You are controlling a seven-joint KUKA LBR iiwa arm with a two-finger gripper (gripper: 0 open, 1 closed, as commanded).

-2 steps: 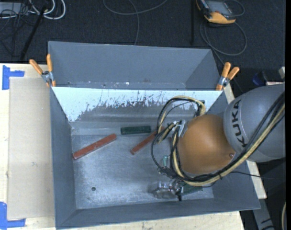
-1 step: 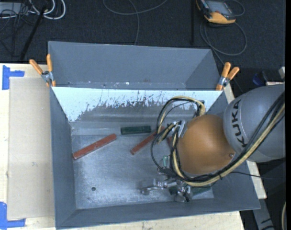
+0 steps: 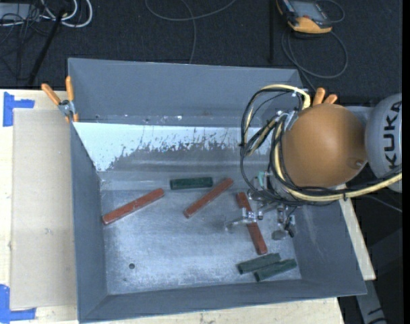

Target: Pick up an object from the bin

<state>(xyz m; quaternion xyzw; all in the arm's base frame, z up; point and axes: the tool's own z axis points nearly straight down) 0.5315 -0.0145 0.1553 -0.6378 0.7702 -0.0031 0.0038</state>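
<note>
End effector [image 3: 266, 223] spread wide, low over brown stick [image 3: 257, 239] at right-front of bin [image 3: 191, 100]. Stick's long axis runs far-to-near, crosswise to gap, off-centre toward view-left side. Not gripped.

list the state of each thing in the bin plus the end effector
end effector: open, low over the right red-brown stick
right red-brown stick: lying flat beneath it
middle red-brown stick: lying flat
left red-brown stick: lying flat
upper green stick: lying flat
two lower green sticks: lying flat, touching
</note>
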